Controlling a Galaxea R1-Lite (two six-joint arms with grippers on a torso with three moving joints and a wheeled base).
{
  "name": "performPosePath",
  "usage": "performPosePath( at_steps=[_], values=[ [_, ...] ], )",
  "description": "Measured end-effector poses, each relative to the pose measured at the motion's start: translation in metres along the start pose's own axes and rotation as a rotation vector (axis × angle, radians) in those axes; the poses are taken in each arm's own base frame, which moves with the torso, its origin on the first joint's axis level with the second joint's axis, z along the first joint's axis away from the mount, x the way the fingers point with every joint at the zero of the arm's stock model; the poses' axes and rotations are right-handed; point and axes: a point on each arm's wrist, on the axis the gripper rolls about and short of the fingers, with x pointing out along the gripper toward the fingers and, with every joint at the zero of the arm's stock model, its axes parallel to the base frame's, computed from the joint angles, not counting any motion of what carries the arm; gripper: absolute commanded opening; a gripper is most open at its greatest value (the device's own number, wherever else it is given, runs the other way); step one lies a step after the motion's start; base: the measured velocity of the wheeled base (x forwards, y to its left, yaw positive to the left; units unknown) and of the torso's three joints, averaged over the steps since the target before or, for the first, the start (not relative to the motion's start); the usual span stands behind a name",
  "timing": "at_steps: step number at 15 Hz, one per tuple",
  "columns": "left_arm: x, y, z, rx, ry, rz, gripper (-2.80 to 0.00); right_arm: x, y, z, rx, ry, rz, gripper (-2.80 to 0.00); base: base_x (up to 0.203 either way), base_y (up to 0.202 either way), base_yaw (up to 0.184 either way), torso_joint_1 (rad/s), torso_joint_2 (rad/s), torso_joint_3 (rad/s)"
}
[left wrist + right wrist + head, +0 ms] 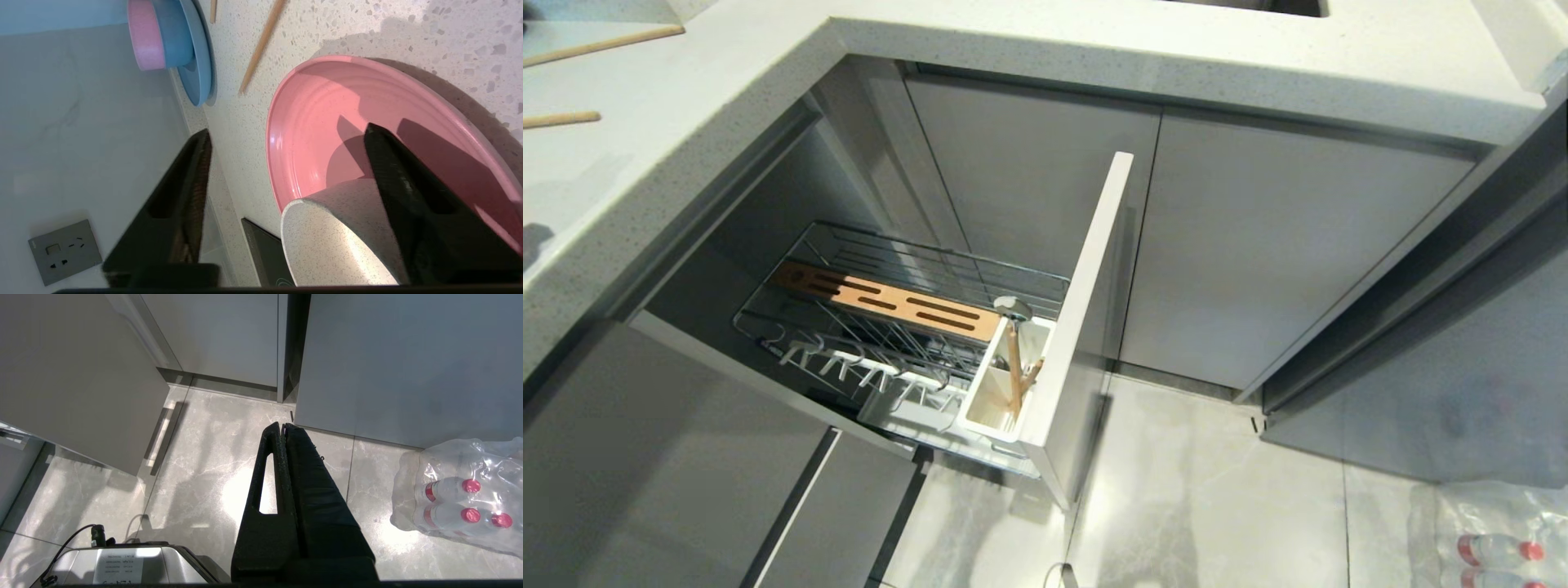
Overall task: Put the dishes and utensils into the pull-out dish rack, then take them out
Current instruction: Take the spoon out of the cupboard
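In the left wrist view my left gripper (pixel 287 127) is open over the speckled counter. The small white bowl (pixel 327 245) rests on the large pink plate (pixel 327 110), close against one black finger (pixel 404 204); the other finger stands well clear of it. In the head view the pull-out dish rack (pixel 849 245) is drawn out, with its wooden strip (pixel 890 304) and pale front panel (pixel 1086 310). Its white cup (pixel 988 408) holds chopsticks (pixel 1014 367) and the metal spoon (pixel 1013 308). My right gripper (pixel 282 425) hangs shut over the floor.
A blue plate (pixel 200 61) with stacked blue and pink bowls (pixel 163 34) stands against the wall. More wooden chopsticks (pixel 261 45) lie beside it on the counter. A black hob edge (pixel 265 253) lies near the bowl. A pack of bottled water (pixel 461 498) sits on the floor.
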Motion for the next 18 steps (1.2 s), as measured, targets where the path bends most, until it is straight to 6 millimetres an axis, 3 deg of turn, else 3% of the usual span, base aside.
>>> performPosePath(
  at_steps=[4,9,10,14,18],
  values=[
    [-0.007,0.011,0.007,-0.076,-0.036,0.037,0.00,0.000,0.000,0.000,0.000,0.000,0.000,-2.80,0.000,0.000,0.000,0.000,0.00,0.000],
    [-0.031,0.043,0.025,-0.395,-0.143,0.089,0.00,0.000,0.000,0.000,0.000,0.000,0.000,-2.80,0.000,0.000,0.000,0.000,0.00,0.000],
    [-0.039,0.049,0.029,-0.491,-0.166,0.083,-2.80,0.000,0.000,0.000,0.000,0.000,0.000,-2.80,0.000,0.000,0.000,0.000,0.00,0.000],
    [-0.065,0.067,0.037,-0.916,-0.246,0.034,-2.80,0.000,0.000,0.000,0.000,0.000,0.000,-2.80,0.000,0.000,0.000,0.000,0.00,0.000],
    [-0.083,0.070,0.042,-1.397,-0.334,-0.087,-2.80,0.000,0.000,0.000,0.000,0.000,0.000,-2.80,0.000,0.000,0.000,0.000,0.00,0.000]
  ],
)
